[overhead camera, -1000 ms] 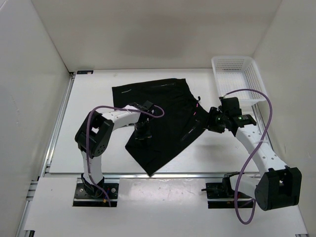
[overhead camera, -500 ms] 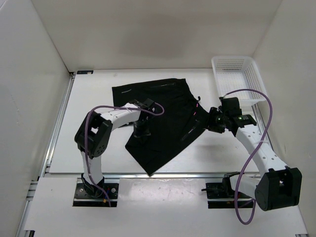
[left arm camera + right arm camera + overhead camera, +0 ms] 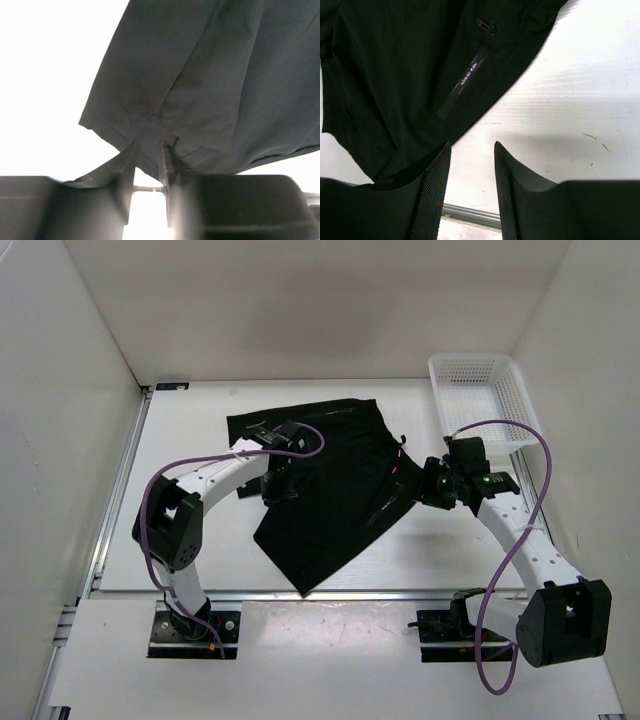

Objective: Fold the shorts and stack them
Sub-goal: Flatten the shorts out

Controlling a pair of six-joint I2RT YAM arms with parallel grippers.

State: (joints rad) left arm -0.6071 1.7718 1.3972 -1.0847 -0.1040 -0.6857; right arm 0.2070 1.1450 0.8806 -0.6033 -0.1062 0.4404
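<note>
No shorts hem in the left hand (image 3: 148,157)

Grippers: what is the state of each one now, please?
Left gripper: partly open, holding nothing.
Right gripper: open, holding nothing.

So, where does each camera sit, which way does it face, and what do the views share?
Top external: above and behind the robot, facing down at the table, the shorts and a basket; left arm and right arm show.
Left wrist: on the left arm, facing along the left jaws, which are parted above a hem of the shorts.
Right wrist: on the right arm, facing down past the open right jaws at the shorts' pocket and table.
Shared: all three show the shorts.
</note>
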